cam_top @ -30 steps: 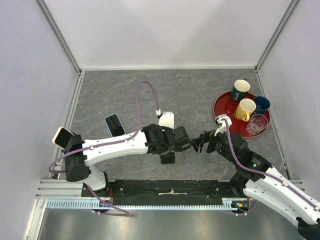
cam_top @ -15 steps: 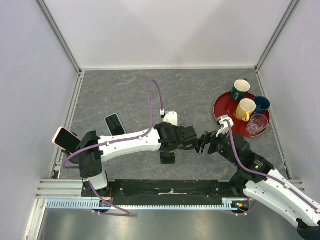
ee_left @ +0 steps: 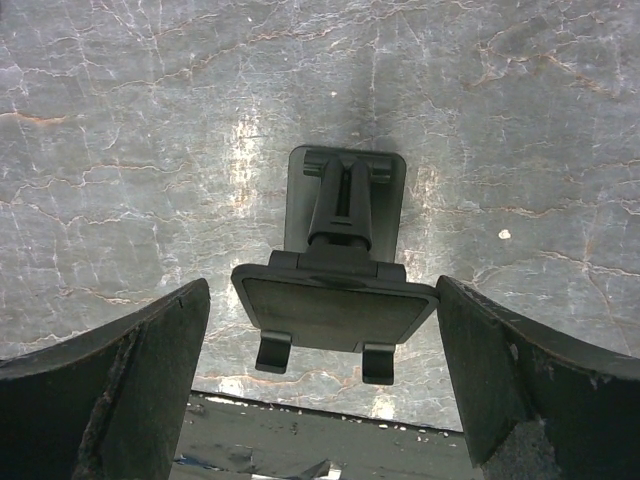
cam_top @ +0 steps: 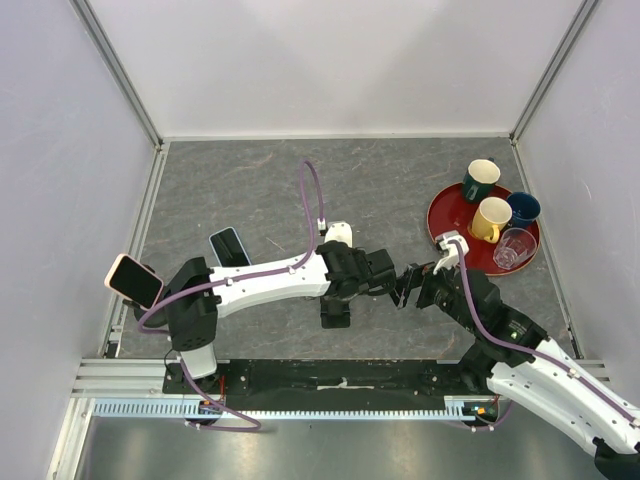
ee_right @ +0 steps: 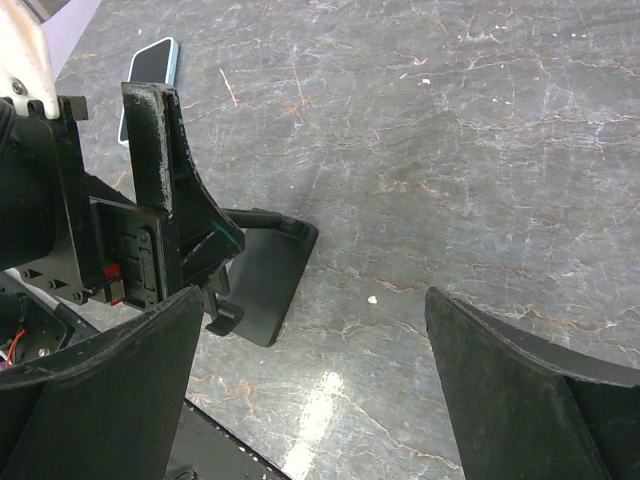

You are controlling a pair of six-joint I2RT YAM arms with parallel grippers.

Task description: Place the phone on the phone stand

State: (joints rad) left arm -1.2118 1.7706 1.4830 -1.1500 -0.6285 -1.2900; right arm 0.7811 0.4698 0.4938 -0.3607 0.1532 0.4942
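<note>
Shifted farther right than a second ago, the left gripper (cam_top: pixel 388 285) is held spread above the stand (ee_left: pixel 338 270), faced closely by the right gripper (cam_top: pixel 405 290) (also spread). The pink phone (cam_top: pixel 133 281) lies well apart at the left edge.

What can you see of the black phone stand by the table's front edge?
The phone stand is matte black and looks like plastic. It has a flat rounded-rectangle base, a hinged arm rising from it, and a tilted back plate with two small lips on its lower edge. No phone is on it. It sits upright on the grey table. The left gripper hangs open above it, with no contact visible.
</note>
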